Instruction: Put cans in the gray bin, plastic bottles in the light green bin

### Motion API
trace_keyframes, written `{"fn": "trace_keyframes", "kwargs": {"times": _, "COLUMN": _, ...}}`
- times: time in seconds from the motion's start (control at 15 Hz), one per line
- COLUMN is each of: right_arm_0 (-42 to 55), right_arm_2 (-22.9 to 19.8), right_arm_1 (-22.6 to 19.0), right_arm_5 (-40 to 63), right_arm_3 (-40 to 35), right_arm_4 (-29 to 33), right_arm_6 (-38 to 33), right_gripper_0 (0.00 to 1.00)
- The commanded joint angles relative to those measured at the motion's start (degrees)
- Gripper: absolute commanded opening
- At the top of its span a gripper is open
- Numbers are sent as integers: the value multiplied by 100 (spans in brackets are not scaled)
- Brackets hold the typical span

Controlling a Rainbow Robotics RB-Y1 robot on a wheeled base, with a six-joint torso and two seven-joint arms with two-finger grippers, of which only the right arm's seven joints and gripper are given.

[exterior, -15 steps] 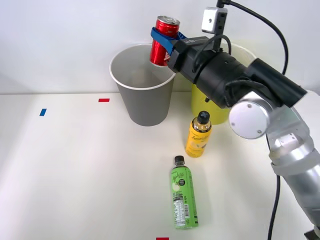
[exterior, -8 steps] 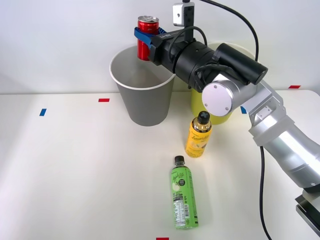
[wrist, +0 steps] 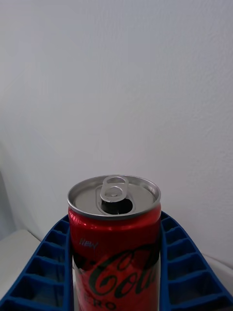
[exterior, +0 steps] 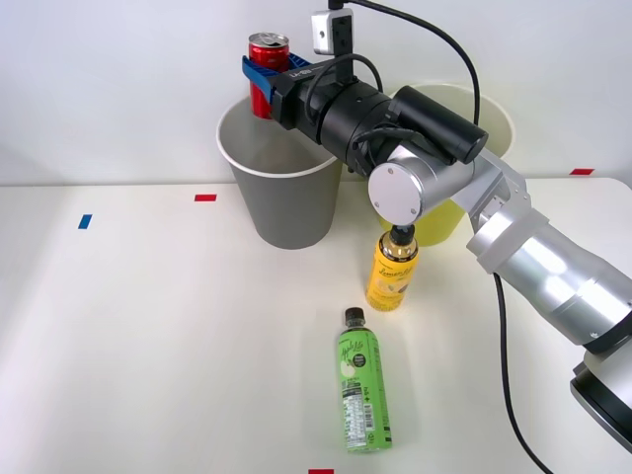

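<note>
**Above the gray bin: can held, nothing sorted yet**

Between the pincer's (exterior: pixel 265 69) blue ribbed fingers (wrist: pixel 51 262) the red can (wrist: pixel 114 238) is pinched upright, hanging over the far rim of the gray bin (exterior: pixel 286 202). Its pale interior looks empty as far as visible. Behind the arm stands the light green bin (exterior: pixel 494 123), contents hidden. Well below the pincer, the yellow bottle (exterior: pixel 392 272) stands and the green bottle (exterior: pixel 361 390) lies flat. All three drops remain, by my judgement.
</note>
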Motion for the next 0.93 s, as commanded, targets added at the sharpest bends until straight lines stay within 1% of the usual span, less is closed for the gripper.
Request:
{"fn": "trace_keyframes", "kwargs": {"times": 0.07, "right_arm_0": -2, "right_arm_2": 60, "right_arm_1": -103, "right_arm_5": 2, "right_arm_3": -8, "right_arm_4": 13, "right_arm_6": -18, "right_gripper_0": 98}}
{"fn": "trace_keyframes", "kwargs": {"times": 0.13, "right_arm_0": -2, "right_arm_2": 69, "right_arm_1": -121, "right_arm_5": 2, "right_arm_3": 1, "right_arm_4": 40, "right_arm_6": 8, "right_gripper_0": 100}}
{"fn": "trace_keyframes", "kwargs": {"times": 0.33, "right_arm_0": -2, "right_arm_2": 60, "right_arm_1": -156, "right_arm_5": 2, "right_arm_3": -17, "right_arm_4": 66, "right_arm_6": 17, "right_gripper_0": 100}}
{"fn": "trace_keyframes", "kwargs": {"times": 0.47, "right_arm_0": 121, "right_arm_2": -142, "right_arm_1": -200, "right_arm_5": 37, "right_arm_3": -166, "right_arm_4": 57, "right_arm_6": 35, "right_gripper_0": 100}}
{"fn": "trace_keyframes", "kwargs": {"times": 0.53, "right_arm_0": 262, "right_arm_2": -335, "right_arm_1": -200, "right_arm_5": 230, "right_arm_3": -377, "right_arm_4": 75, "right_arm_6": 52, "right_gripper_0": 100}}
{"fn": "trace_keyframes", "kwargs": {"times": 0.73, "right_arm_0": 754, "right_arm_2": -1302, "right_arm_1": -463, "right_arm_5": 2366, "right_arm_3": -1669, "right_arm_4": 93, "right_arm_6": 35, "right_gripper_0": 100}}
{"fn": "trace_keyframes", "kwargs": {"times": 0.8, "right_arm_0": 965, "right_arm_2": -1609, "right_arm_1": -551, "right_arm_5": 2894, "right_arm_3": -2109, "right_arm_4": 93, "right_arm_6": 8, "right_gripper_0": 100}}
{"fn": "trace_keyframes", "kwargs": {"times": 0.93, "right_arm_0": 1334, "right_arm_2": -1803, "right_arm_1": -701, "right_arm_5": 3008, "right_arm_3": -2566, "right_arm_4": 75, "right_arm_6": -62, "right_gripper_0": 100}}
